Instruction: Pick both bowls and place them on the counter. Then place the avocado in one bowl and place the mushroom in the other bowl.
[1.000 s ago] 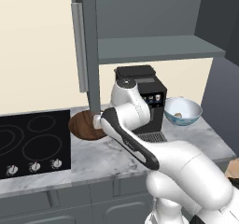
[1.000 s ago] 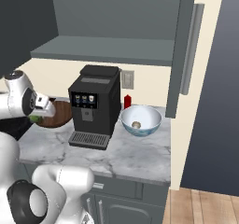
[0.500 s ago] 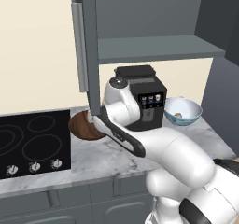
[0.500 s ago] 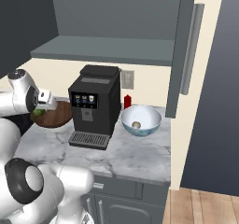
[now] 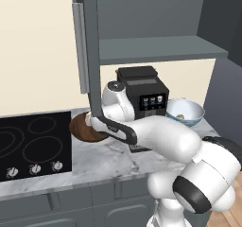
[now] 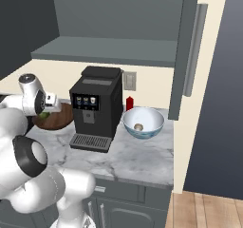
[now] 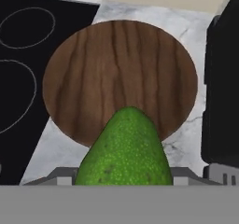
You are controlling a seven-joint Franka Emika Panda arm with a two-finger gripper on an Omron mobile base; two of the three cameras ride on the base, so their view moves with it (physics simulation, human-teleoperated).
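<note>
With both bowls on the counter (image 6: 137, 156) and the mushroom (image 6: 138, 127) already in the white bowl (image 6: 143, 122), 1 step remains: the gripper (image 7: 125, 178), clamping the avocado (image 7: 125, 150), hangs above the wooden bowl (image 7: 119, 80).

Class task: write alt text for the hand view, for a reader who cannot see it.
A green avocado held in the gripper hangs over a brown wooden bowl on the marble counter, between a black cooktop and a black coffee machine.
</note>
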